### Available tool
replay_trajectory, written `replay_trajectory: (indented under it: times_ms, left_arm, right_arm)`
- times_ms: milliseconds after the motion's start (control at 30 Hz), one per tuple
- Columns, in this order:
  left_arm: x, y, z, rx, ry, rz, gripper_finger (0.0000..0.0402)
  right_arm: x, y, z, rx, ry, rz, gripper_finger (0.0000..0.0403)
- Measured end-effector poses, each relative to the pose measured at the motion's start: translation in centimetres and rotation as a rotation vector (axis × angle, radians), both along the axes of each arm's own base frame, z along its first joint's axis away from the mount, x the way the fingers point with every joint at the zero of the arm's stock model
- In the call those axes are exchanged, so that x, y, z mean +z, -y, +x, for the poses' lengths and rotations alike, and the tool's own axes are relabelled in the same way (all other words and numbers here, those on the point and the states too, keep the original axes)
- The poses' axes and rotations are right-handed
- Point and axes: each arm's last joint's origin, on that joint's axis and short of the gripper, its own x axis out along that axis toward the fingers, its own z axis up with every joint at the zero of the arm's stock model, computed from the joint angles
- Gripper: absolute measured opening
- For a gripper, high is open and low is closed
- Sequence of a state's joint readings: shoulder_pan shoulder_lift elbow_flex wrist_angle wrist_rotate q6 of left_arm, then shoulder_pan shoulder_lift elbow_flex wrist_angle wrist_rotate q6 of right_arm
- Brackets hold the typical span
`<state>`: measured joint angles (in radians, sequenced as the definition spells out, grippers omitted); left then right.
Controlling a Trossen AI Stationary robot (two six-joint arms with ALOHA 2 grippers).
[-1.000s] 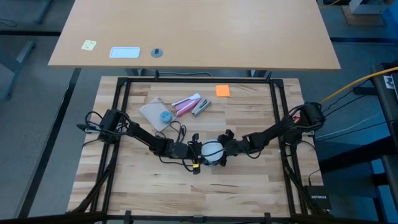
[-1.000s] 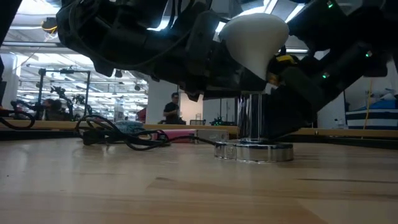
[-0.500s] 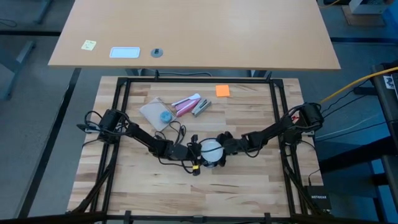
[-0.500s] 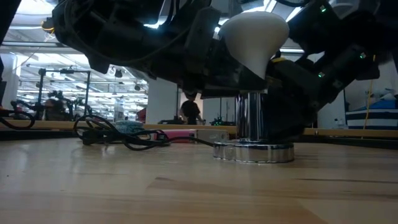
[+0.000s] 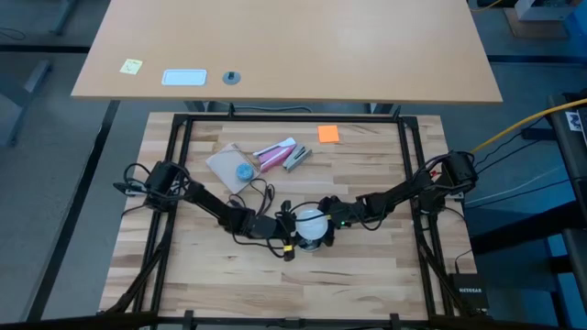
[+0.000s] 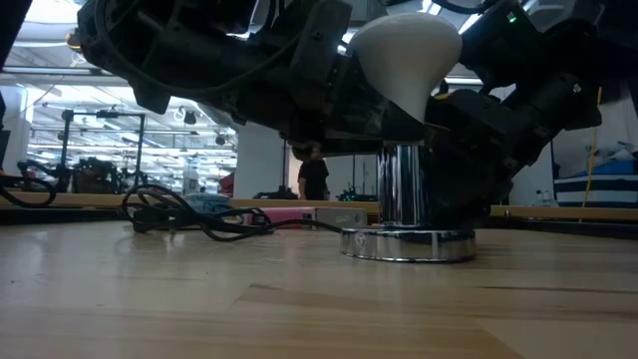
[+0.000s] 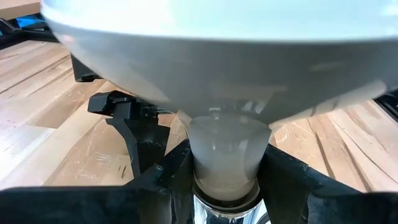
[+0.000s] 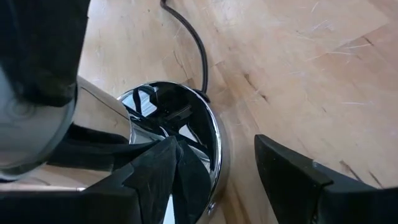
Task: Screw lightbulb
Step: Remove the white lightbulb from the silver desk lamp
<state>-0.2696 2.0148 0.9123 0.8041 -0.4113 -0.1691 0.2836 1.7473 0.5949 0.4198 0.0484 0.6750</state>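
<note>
The frosted-white lightbulb [image 5: 312, 221] stands upright, its screw base in the chrome socket [image 6: 404, 189]. The socket rests by its round base [image 6: 409, 245] on the table's middle. My left gripper [image 5: 288, 224] reaches in from the table's left and is shut on the bulb; the left wrist view shows the bulb [image 7: 224, 56] filling the top. My right gripper [image 8: 217, 180] comes from the table's right and is open. One of its fingers [image 8: 155, 180] stands over the rim of the socket's base [image 8: 205, 134], the other over bare wood. My left gripper pinches the bulb's narrow neck [image 7: 227, 155] between its two fingers [image 7: 168, 180], just above the socket's top. The fingers come level from the table's left. The bulb stands upright on the socket. Whether my right gripper touches the socket's base, I cannot tell.
The socket's thin black cord [image 6: 199, 221] lies coiled on the table toward the left. A flat pouch [image 5: 227, 167], a pink-and-white tube [image 5: 275, 153] and an orange note [image 5: 328, 134] lie toward the far edge. A black frame [image 5: 179, 156] borders the table.
My right gripper has moved a little toward the table's near edge. The bulb and my left gripper stay where they were.
</note>
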Motion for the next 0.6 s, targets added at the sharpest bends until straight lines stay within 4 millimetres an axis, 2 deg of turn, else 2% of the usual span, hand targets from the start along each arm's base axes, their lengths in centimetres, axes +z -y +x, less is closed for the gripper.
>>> replay_trajectory:
  times_ms: [300,600]
  left_arm:
    - [-0.1,0.9,-0.3,-0.002,-0.004,0.003,0.0141]
    - [-0.1,1.0,-0.4,0.014,-0.001,-0.023,0.0141]
  right_arm:
    - [0.0,0.0,0.0,0.012,0.001,-0.039,0.0225]
    - [-0.2,1.7,0.3,-0.042,-0.001,-0.145,0.0225]
